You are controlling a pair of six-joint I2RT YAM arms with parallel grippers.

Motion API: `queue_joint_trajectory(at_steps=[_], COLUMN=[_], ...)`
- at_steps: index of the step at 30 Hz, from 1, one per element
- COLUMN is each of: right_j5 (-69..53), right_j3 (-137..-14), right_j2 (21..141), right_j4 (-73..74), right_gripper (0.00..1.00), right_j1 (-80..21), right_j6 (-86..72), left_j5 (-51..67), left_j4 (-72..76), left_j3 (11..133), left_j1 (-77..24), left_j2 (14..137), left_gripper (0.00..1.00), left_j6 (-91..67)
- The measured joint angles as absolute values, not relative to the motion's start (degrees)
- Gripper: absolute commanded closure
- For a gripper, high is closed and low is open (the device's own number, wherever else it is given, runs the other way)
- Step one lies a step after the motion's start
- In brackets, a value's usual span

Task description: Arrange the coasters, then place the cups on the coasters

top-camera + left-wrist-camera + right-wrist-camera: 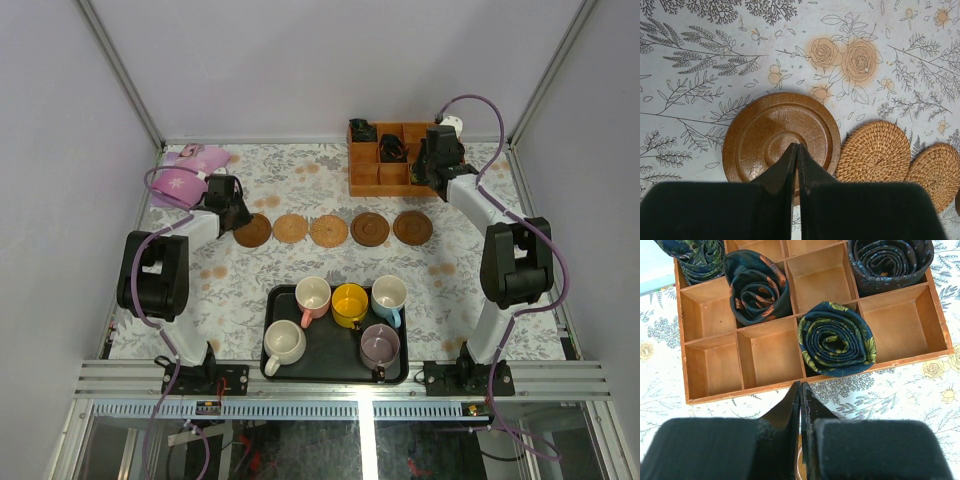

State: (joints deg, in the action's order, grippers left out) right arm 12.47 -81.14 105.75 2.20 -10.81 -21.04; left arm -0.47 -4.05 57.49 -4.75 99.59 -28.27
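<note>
The left gripper (797, 150) is covering the smooth brown coaster's (770, 130) near edge in its wrist view, and a woven coaster (939, 172) is running off the right side there.

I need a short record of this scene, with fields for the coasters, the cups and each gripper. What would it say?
coasters: five thin round brown coasters, in one row, none bearing a cup
cups: five small handled cups, all on the black rectangular tray
left gripper: shut, over the leftmost coaster
right gripper: shut, near the orange wooden compartment box
</note>
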Motion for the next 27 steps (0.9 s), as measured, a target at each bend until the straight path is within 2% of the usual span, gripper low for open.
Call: queue_joint_trajectory(at_steps=[27], right_j5=[12.34], right_j3=[-81.14], right_j2=[105.75], right_j4=[2.24], right_gripper=[1.0], right_j1=[-10.81], right_j6=[-21.19], left_j5=[-0.47], left_j4=[-8.97], left_j3=[57.49], left_j1=[-4.73], left_j2=[102.28], left_gripper=[1.0], left_j6=[-28.49])
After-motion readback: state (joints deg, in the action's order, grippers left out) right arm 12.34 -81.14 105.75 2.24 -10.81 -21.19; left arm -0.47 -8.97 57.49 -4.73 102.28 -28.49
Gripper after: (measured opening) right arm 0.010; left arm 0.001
